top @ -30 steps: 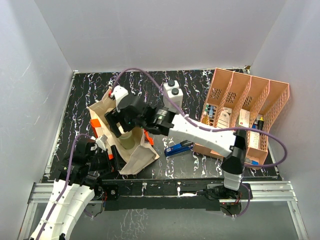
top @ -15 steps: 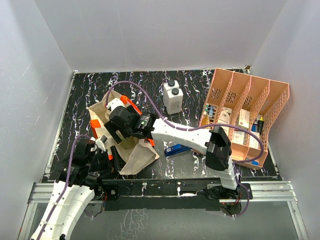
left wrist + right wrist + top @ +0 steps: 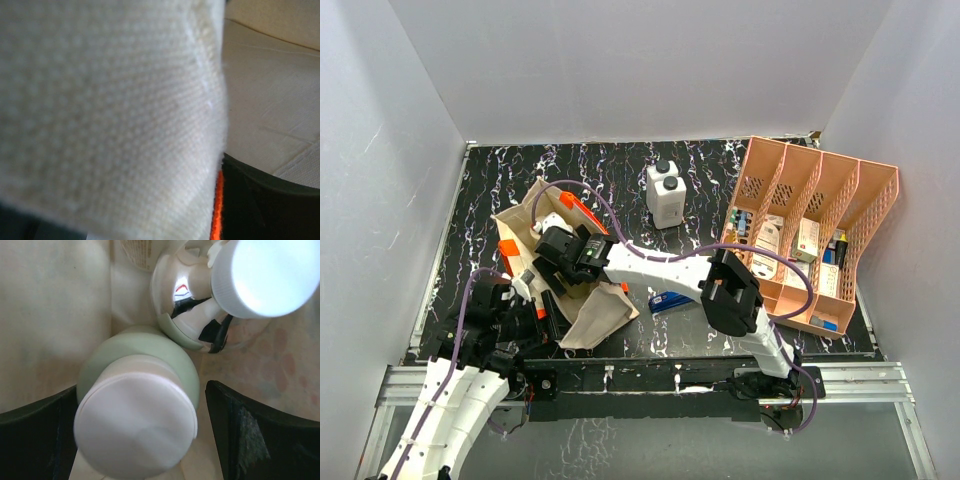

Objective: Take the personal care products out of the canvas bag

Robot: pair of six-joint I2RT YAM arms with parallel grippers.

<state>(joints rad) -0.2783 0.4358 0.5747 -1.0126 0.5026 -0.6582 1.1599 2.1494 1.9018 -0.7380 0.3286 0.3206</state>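
The beige canvas bag [image 3: 600, 318] lies at the left of the table, mouth up, with orange handles [image 3: 578, 210]. My right gripper [image 3: 560, 262] is down inside it. In the right wrist view the right gripper [image 3: 135, 437] is open, its black fingers [image 3: 260, 440] on either side of a pale olive cylinder with a white cap [image 3: 135, 420]; a gap shows on the right side. A bottle with a white ribbed cap [image 3: 272, 275] and a small clear one [image 3: 187, 310] lie behind it. Two white squarish bottles with black caps [image 3: 666, 196] stand on the table. My left gripper [image 3: 533, 303] is open at the bag's near-left edge; cloth [image 3: 110, 110] fills the left wrist view.
A salmon-pink divided organizer [image 3: 865, 195] with cartons stands at the right. A blue-black stapler [image 3: 675, 298] lies between the bag and the organizer, under my right arm. White walls close in the left, back and right of the table.
My right gripper has gone down, deeper into the bag, and the arm has folded over the stapler. The left arm has not moved.
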